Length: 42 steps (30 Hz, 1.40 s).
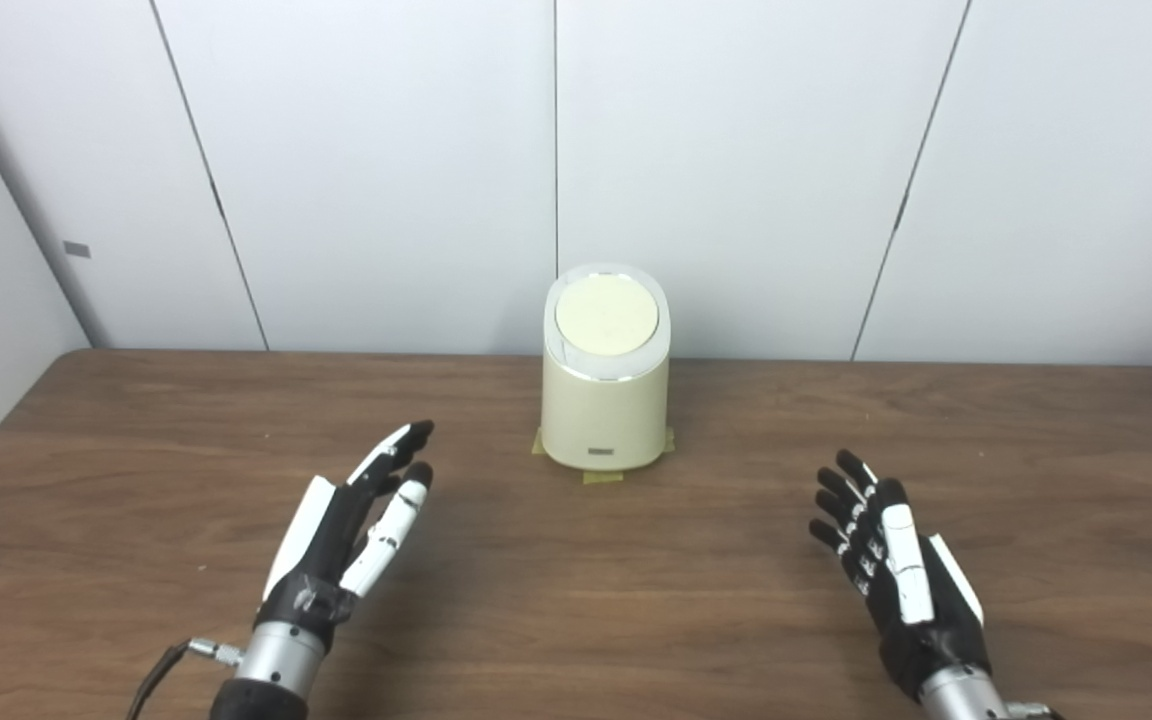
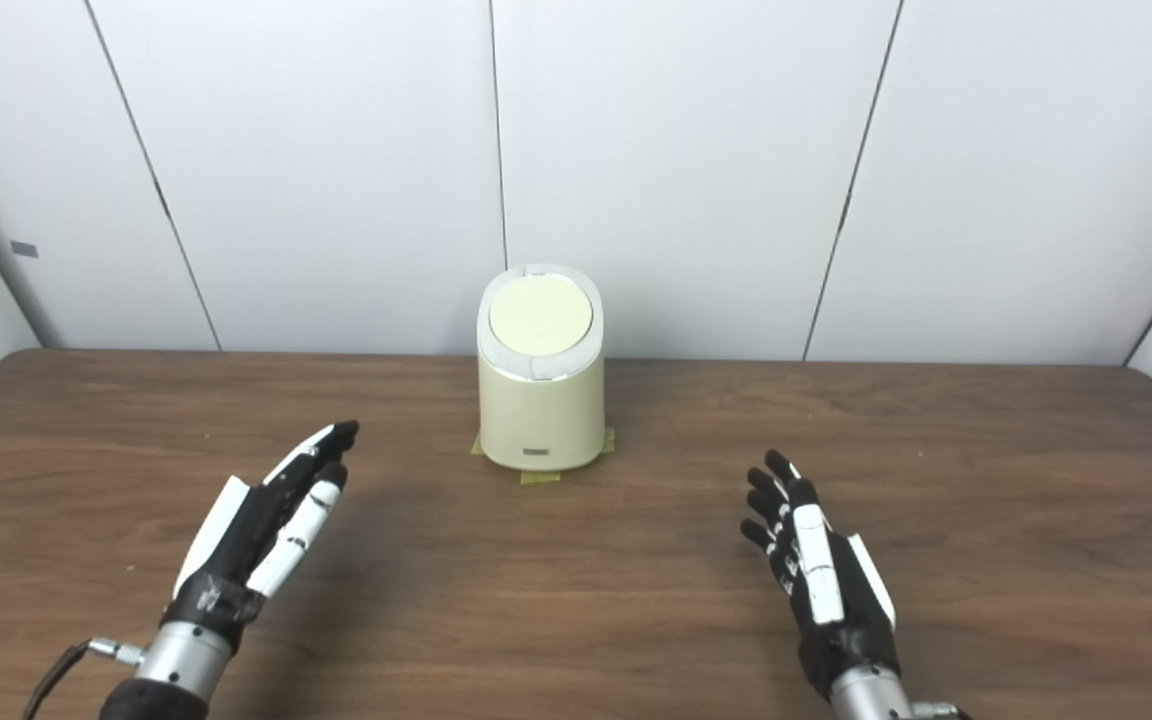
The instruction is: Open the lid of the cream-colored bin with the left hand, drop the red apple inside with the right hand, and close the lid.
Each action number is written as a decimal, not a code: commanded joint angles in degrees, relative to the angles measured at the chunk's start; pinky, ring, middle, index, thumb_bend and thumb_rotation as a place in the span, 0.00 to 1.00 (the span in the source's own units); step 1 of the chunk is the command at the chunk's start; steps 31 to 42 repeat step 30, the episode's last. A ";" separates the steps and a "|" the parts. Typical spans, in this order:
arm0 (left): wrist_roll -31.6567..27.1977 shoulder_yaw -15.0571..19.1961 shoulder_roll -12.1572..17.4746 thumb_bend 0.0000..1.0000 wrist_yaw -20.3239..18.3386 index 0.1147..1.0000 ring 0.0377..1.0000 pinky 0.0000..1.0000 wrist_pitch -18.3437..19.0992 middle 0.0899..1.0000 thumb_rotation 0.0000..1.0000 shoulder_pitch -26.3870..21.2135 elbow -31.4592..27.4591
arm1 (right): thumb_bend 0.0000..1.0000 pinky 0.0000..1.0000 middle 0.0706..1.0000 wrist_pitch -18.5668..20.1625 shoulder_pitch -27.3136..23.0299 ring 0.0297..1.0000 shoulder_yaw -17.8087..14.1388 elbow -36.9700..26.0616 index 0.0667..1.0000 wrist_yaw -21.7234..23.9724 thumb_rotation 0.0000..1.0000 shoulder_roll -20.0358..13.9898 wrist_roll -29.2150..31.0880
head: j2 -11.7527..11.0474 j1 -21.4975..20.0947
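Note:
A cream-colored bin (image 1: 604, 405) stands upright at the middle of the table, near the back wall, with its round lid (image 1: 606, 314) down flat. No red apple shows in either view. My left hand (image 1: 356, 525) hovers low over the table in front and to the left of the bin, fingers stretched out and apart, holding nothing. My right hand (image 1: 886, 555) sits in front and to the right of the bin, also open and empty. Both hands are well apart from the bin.
The bin stands on bits of yellow tape (image 1: 602, 477) stuck to the brown wooden table (image 1: 576, 600). White wall panels (image 1: 736, 150) rise right behind the table's far edge. The table's right back corner (image 2: 1151, 375) is rounded.

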 commanded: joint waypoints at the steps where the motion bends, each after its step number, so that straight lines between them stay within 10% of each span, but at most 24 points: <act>1: -2.08 0.30 -0.39 0.40 2.04 0.91 0.94 0.93 -2.94 0.92 0.97 -0.90 -0.59 | 0.64 0.90 0.92 -2.88 -1.57 0.94 -0.41 -2.00 0.96 0.33 1.00 -0.51 0.42 | 0.05 0.04; 14: -17.71 4.05 -5.22 0.34 5.34 0.94 0.94 0.93 -4.04 0.94 1.00 2.22 1.28 | 0.66 0.95 0.96 -3.05 -1.18 0.97 -1.32 -3.05 0.96 0.49 1.00 -1.00 0.63 | 0.52 -0.30; 42: -21.66 4.32 -2.14 0.31 5.17 0.95 0.97 0.98 0.82 0.96 1.00 2.70 -0.42 | 0.64 0.97 0.98 -3.26 -0.74 0.97 -0.43 -2.84 0.96 0.90 1.00 -2.21 -1.85 | 1.11 -0.13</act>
